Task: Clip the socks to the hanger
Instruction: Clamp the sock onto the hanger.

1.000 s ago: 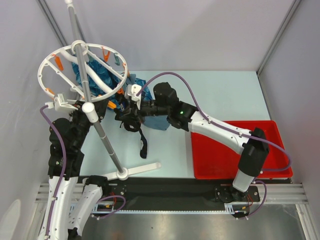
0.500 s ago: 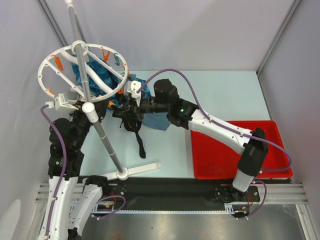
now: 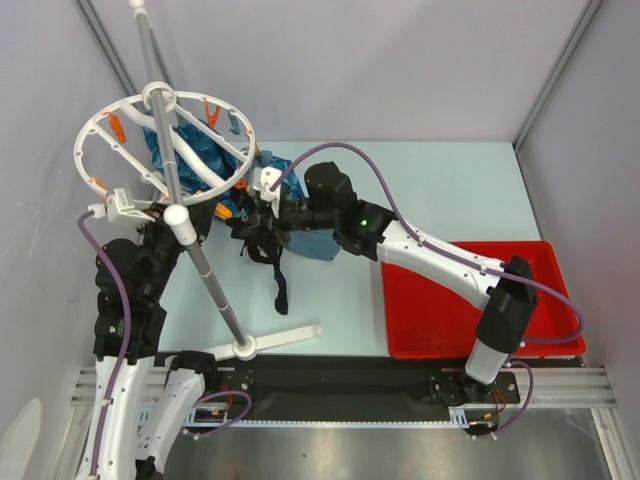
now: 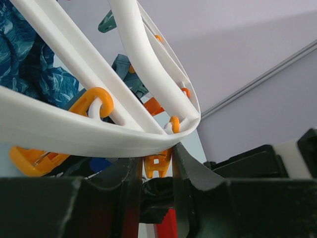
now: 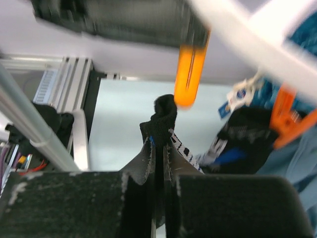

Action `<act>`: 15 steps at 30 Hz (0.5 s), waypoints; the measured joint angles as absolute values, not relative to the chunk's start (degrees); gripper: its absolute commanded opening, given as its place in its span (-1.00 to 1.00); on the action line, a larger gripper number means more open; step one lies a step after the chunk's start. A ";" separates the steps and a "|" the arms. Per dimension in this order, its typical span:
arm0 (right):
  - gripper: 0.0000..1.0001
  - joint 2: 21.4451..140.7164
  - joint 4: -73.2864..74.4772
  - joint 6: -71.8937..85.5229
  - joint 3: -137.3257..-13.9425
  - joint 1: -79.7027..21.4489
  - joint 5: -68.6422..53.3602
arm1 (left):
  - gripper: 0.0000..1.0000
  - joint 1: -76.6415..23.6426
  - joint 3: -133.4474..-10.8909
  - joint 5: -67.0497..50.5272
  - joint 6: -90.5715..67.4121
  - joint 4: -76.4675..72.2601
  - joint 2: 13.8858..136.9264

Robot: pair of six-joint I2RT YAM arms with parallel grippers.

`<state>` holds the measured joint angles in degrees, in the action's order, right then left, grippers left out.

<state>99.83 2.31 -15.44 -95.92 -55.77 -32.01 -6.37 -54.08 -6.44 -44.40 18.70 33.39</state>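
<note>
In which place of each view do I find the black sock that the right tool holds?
Top external: sock left of centre, below the white hanger ring.
Left wrist: not clearly in it.
Right wrist: sock at centre, pinched in the right tool, under an orange clip.
Shared landmark: the hanger ring, in all three.

This is a robot test booth in a lab: plain grey panel walls (image 3: 400, 60) box in a pale blue surface (image 3: 440, 190), and the cabled left arm (image 3: 125, 300) and right arm (image 3: 440, 260) are bolted to a metal rail (image 3: 570, 377).
</note>
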 measured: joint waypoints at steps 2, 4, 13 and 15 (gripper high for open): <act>-1.00 98.13 2.76 -14.98 -92.40 -55.68 -30.81 | -1.00 -6.37 -54.13 -6.63 -44.36 18.59 33.23; -1.00 97.67 3.62 -14.22 -91.39 -55.27 -30.72 | -1.00 -6.37 -54.11 -7.35 -44.18 18.13 33.19; -1.00 99.02 9.69 -12.12 -96.51 -54.24 -31.09 | -1.00 -6.35 -50.83 -13.85 -42.26 9.17 33.36; -1.00 99.04 10.83 -12.01 -96.88 -54.24 -31.11 | -1.00 -6.35 -50.04 -14.31 -41.36 7.88 33.36</act>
<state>99.04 10.83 -12.01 -96.88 -54.24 -31.11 -6.35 -50.04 -14.31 -41.36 7.88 33.36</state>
